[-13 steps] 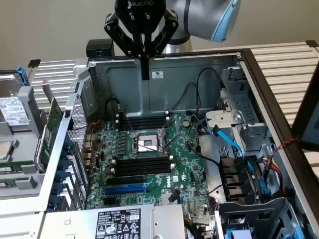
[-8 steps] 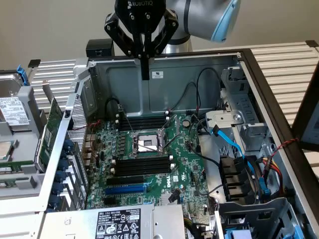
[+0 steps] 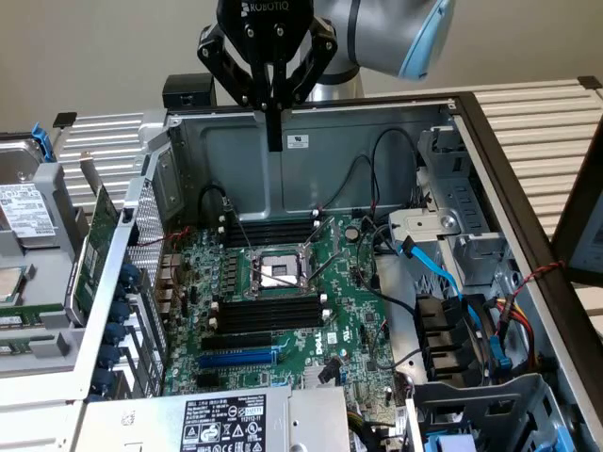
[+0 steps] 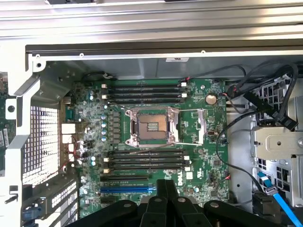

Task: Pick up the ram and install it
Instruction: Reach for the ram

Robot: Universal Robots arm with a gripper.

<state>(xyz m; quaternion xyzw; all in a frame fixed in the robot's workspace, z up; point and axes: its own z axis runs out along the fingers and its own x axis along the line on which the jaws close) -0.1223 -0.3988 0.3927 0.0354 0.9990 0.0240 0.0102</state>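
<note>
Pincer (image 3: 274,141) is held shut and empty above the open case (image 3: 377,122). Memory slots (image 3: 267,314) are seen unfilled. A thin green strip, judged to be the ram (image 3: 24,315), lies outside at the exterior view's left. Pick-up is not yet done; opened fingers are called for.

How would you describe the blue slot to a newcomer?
The open case holds a green motherboard. In the exterior view, below the silver CPU socket and black memory slots, sits the blue slot. Every neighbouring slot is black.
</note>
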